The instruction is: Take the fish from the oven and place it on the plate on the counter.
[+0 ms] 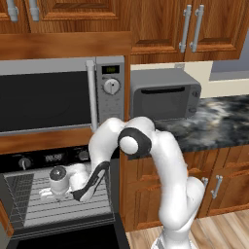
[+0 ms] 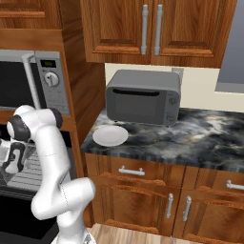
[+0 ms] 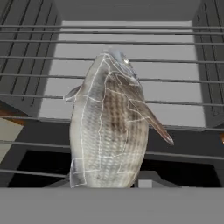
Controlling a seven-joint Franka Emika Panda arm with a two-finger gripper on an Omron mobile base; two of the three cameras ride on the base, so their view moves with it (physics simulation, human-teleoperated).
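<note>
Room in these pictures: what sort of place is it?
A rendered home kitchen, by the look of it: a built-in oven with its door open, a marbled stone counter over wooden drawers, and wooden wall cabinets above.

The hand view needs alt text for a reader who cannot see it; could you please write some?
A silvery-grey scaled fish stands close before the camera, head up and a fin jutting to one side, its lower end cut off by the view's bottom. Behind it run the wire racks and grey interior of the oven.

Marbled counter (image 2: pixel 200 138) bearing white plate (image 2: pixel 110 136) and grey appliance (image 2: pixel 143 96), fish (image 3: pixel 109 131) seemingly over oven rack (image 1: pixel 68 202)
</note>
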